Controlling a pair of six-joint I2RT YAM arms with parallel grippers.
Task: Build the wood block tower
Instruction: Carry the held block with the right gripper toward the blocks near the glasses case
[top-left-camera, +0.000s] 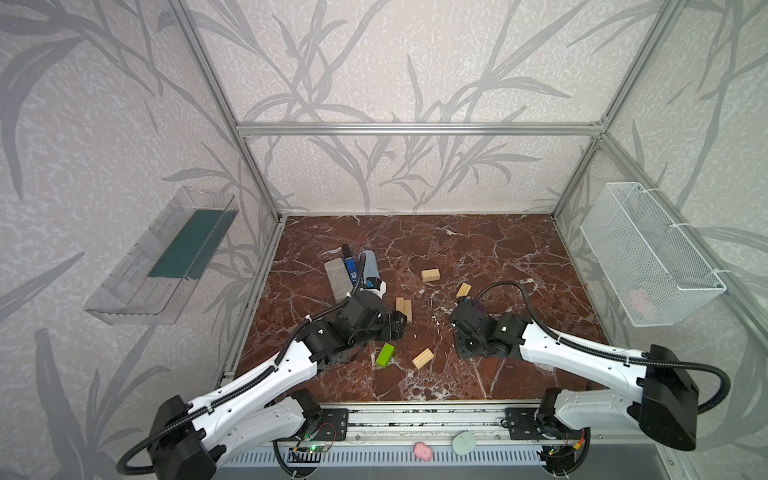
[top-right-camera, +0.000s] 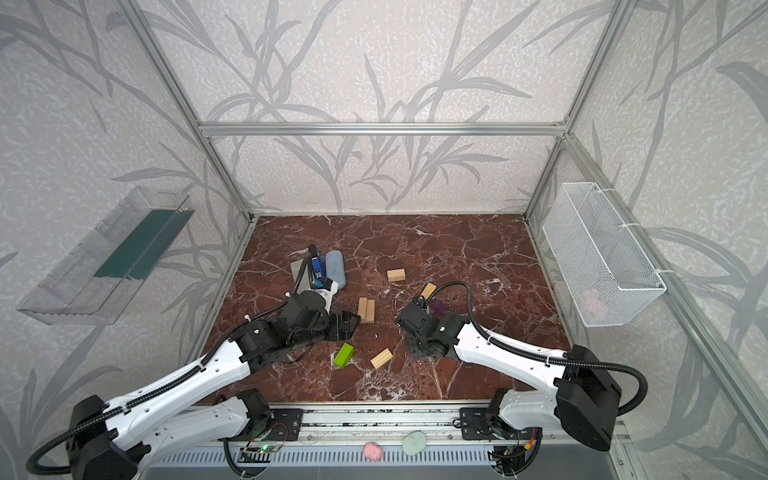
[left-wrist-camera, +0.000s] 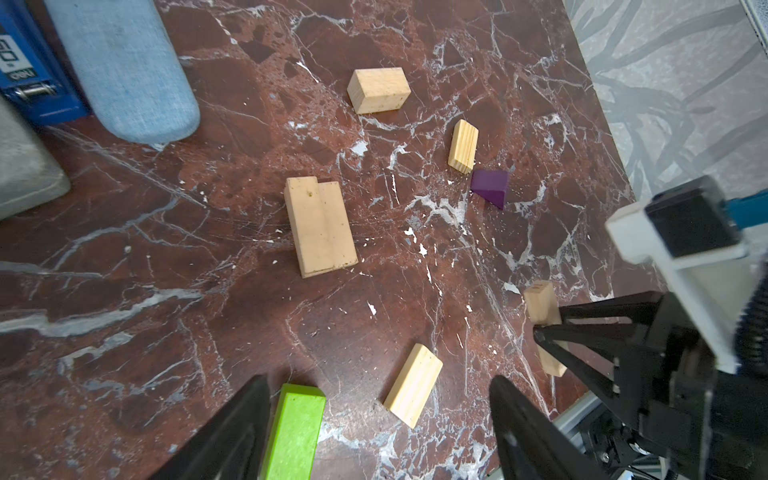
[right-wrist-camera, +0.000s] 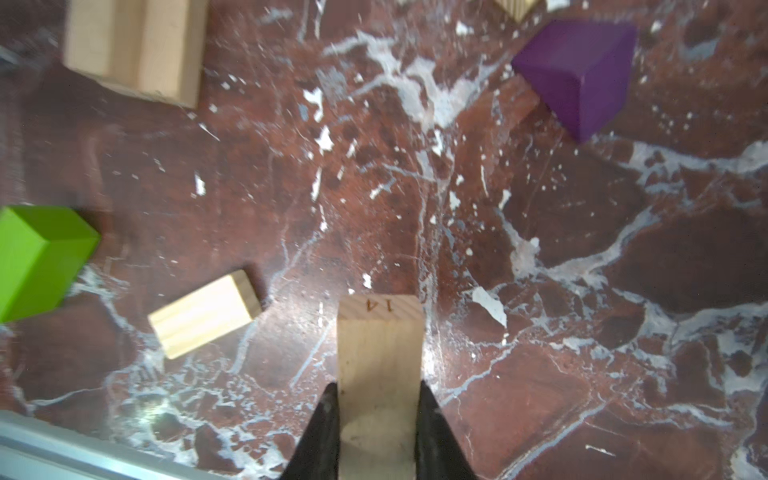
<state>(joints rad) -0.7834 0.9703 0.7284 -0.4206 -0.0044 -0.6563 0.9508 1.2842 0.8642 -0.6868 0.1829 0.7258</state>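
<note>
Two tan blocks (top-left-camera: 403, 309) lie paired on the counter (top-left-camera: 498, 257); left of them the left tool (left-wrist-camera: 376, 380) gapes apart, right of them the right tool (right-wrist-camera: 377, 386) clamps a numbered block (right-wrist-camera: 380, 332).

Soft, even light, faint shadows. The glossy table (right-wrist-camera: 153, 411) glints palely. The right wrist view is smeared; top views bow outward.

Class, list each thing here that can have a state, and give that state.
left gripper: open, empty.
right gripper: shut on a tan block.
block pair: lying flat, side by side, touching.
green block: loose, unstacked.
purple block: loose, unstacked.
</note>
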